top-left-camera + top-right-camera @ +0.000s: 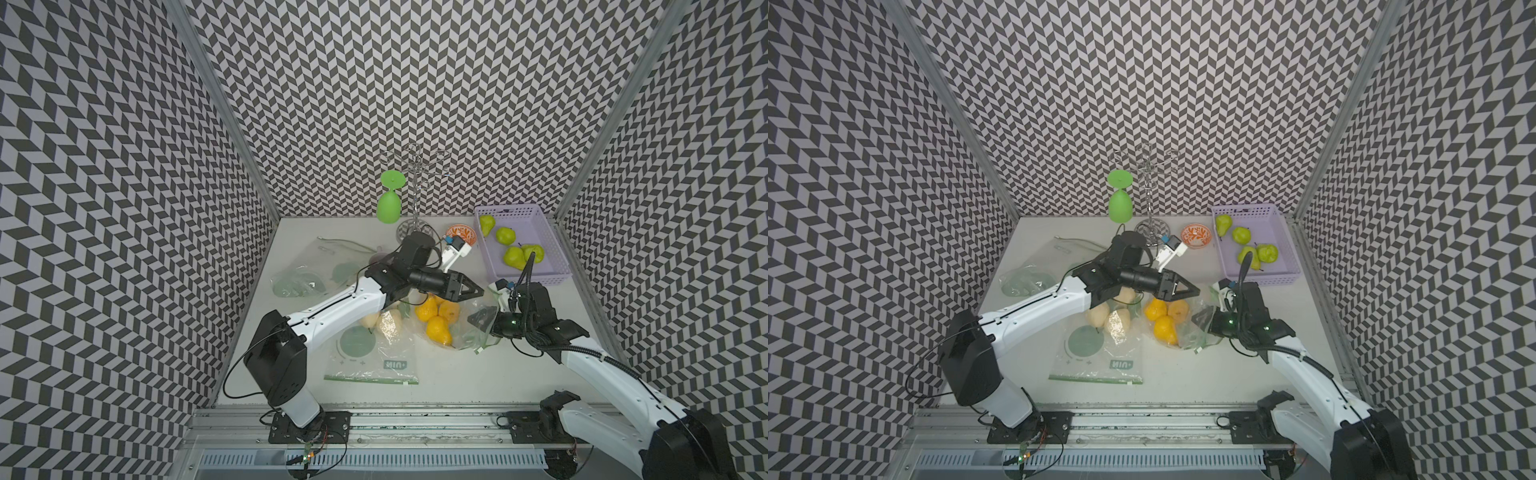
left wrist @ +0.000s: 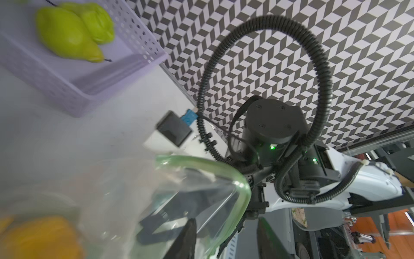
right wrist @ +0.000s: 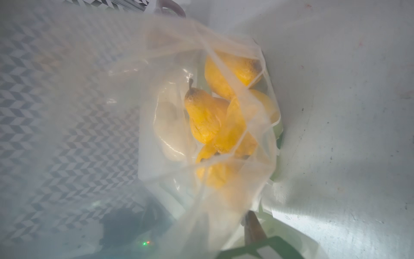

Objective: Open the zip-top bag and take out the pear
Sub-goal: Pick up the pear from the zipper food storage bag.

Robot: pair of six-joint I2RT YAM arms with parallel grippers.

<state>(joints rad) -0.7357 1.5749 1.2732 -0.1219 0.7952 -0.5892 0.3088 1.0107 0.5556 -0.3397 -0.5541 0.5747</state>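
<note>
The pears point(image 1: 438, 328) are lying inside the zip-top bag point(image 1: 469, 337), past its mouth, where the nearer right end effector point(image 1: 478, 321) is sitting, grip unclear, while the released left end effector point(image 1: 478, 289) is hovering over the bag's rim.

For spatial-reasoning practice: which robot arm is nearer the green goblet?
Left. The left arm bends close by the green goblet; the right arm is farther, beside the purple basket.
</note>
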